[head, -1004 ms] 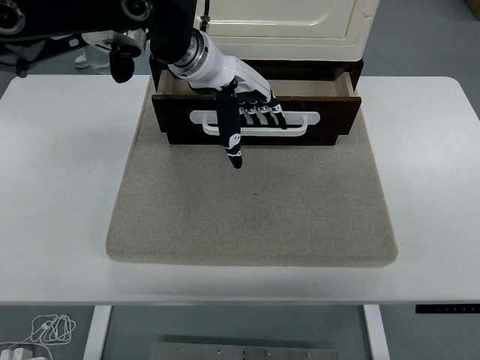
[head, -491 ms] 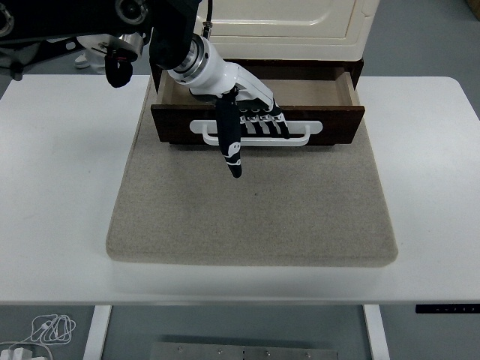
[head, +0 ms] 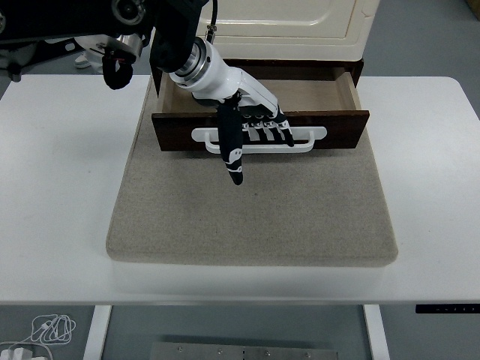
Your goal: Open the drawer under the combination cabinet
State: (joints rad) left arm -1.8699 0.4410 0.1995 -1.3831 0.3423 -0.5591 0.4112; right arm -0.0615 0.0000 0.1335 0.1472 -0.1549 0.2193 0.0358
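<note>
So the left hand (head: 251,124) had its fingers (head: 264,132) hooked through the drawer (head: 337,124)'s white handle (head: 311,137) from above, gripping it, thumb hanging loose, probably for pulling it straight out.

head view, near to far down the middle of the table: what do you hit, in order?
Table's near edge → grey mat → left hand hooked over the white handle on the dark drawer front → open drawer interior → cream cabinet.
</note>
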